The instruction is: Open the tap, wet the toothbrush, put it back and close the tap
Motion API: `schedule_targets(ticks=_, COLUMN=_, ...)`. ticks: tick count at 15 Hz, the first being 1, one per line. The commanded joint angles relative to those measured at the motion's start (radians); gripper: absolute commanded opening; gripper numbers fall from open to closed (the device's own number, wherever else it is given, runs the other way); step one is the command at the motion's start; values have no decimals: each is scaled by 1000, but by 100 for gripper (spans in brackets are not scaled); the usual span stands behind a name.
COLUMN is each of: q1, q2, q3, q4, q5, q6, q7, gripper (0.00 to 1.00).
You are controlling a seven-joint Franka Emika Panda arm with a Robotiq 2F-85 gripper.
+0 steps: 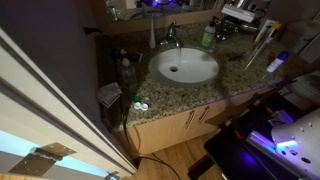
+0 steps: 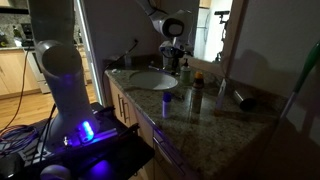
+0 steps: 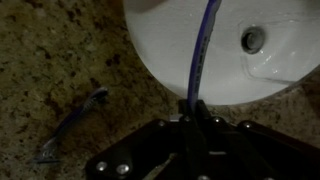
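The fingers are clamped on the thin purple toothbrush — its stem reaches out over the white basin, left of the drain. The tap stands at the basin's far edge on the granite bench.

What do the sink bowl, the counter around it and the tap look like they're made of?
White oval basin: smooth and glossy, likely glazed ceramic.
Speckled brown countertop: polished stone, probably granite, judging by the mottled grain and sheen.
Small chrome tap: bright, reflective metal finish, though it is too small to tell more.
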Motion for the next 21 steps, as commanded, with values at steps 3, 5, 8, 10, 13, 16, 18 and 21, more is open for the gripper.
schedule_targets(ticks=3, q1=130, q2=-34, q3=-4, q4=-98, q5=-208, q6=338, q7=406, gripper=2)
schedule_targets(ticks=5, q1=218, q2=-33, q3=-101, q4=-123, q5=-357, q6=410, q7=584, gripper=2)
schedule_targets(ticks=8, q1=175, q2=-4, q3=-45, q4=-82, q5=-344, q6=378, q7=573, gripper=9)
schedule_targets(ticks=10, q1=189, q2=26, q3=-71, q4=-69, q5=-388, q6=377, q7=654, gripper=2)
schedule_targets(ticks=13, q1=203, q2=93, q3=-68, q4=-37, q5=-397, q6=366, q7=793, gripper=2)
schedule_targets(ticks=16, q1=218, q2=154, q3=-60, q4=1, q5=-374, q6=376, q7=892, gripper=2)
schedule_targets(ticks=18, q1=209, q2=127, q3=-57, q4=-29, q5=-384, q6=374, q7=867, gripper=9)
schedule_targets(ticks=21, q1=249, q2=174, q3=-97, q4=10, q5=-439, q6=365, q7=963, gripper=2)
